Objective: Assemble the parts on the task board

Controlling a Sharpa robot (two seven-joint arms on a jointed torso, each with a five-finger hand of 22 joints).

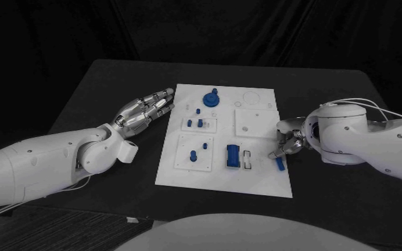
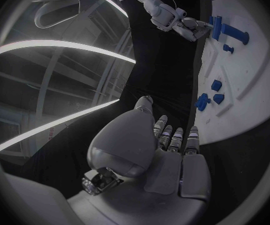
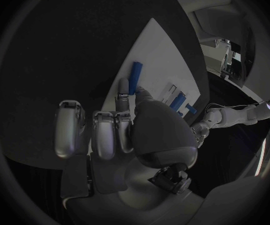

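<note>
The white task board [image 1: 255,117] lies in the middle of the black table. My right hand [image 1: 290,142] is at the board's right edge, and its thumb and a finger are closing on the near end of a small blue bar [image 1: 279,163]. The right wrist view shows the bar [image 3: 135,76] sticking out from between those fingertips [image 3: 123,91] over the board's edge [image 3: 163,55]. My left hand [image 1: 147,110] hovers open beside the board's left edge with its fingers stretched out and nothing in it. A blue block [image 1: 233,156] stands in a lower board plate.
A blue round knob part [image 1: 212,97] stands near the board's far edge. Small blue pegs [image 1: 194,123] and a blue peg [image 1: 193,157] stand in the left plates. Bare black table [image 1: 335,88] surrounds the board. The left wrist view shows the left hand [image 2: 166,150] beside the board [image 2: 247,70].
</note>
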